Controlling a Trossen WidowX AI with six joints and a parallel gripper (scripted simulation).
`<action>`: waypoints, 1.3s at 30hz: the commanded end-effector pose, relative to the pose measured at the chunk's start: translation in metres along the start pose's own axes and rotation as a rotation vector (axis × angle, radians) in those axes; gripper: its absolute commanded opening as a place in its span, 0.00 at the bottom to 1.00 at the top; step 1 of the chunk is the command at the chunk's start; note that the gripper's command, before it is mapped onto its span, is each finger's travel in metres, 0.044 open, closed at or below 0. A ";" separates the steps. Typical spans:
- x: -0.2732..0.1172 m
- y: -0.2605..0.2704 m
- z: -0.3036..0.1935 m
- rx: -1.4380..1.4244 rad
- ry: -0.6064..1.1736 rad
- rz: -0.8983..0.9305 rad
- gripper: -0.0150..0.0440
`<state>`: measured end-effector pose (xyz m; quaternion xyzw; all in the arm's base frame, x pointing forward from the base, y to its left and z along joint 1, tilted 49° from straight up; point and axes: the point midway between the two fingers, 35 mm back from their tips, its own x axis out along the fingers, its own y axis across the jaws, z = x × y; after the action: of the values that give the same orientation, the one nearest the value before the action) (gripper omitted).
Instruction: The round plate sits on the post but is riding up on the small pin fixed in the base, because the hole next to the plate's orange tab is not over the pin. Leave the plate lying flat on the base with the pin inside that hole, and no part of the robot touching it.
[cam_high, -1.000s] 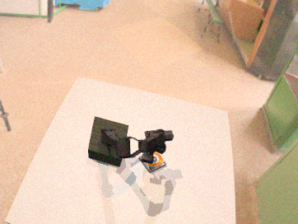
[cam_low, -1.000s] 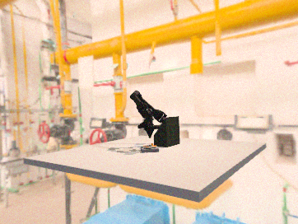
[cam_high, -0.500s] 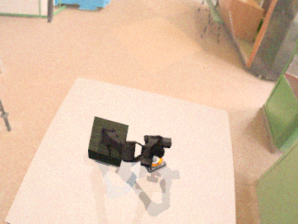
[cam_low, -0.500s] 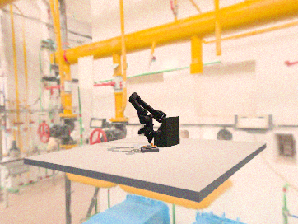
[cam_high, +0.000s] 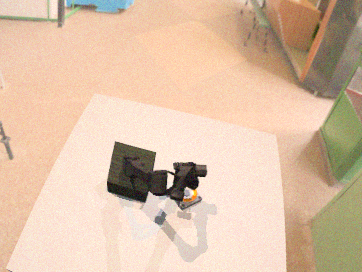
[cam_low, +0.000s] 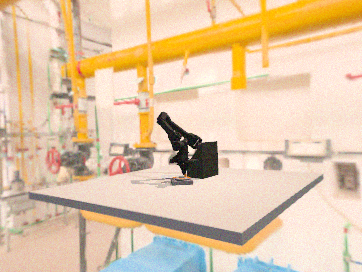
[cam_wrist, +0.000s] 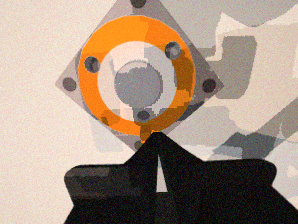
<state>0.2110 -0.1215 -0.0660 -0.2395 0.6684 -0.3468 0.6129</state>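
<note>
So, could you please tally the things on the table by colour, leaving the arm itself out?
Orange: 1, the round plate
Grey: 1, the square base
Black: 1, the box behind the arm
Total: 3

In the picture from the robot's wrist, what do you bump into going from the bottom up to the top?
The black hand, shut with nothing in it → the plate's small orange tab → the orange plate's near rim → the grey post in the middle → the plate's far rim → the grey base's top corner.
</note>
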 end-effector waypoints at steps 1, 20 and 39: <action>0.001 0.006 -0.003 0.001 0.007 0.006 0.25; 0.001 0.025 -0.002 0.001 0.006 0.007 0.25; 0.001 0.045 0.007 0.002 0.006 0.007 0.25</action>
<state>0.2179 -0.0966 -0.0966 -0.2407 0.6726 -0.3446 0.6091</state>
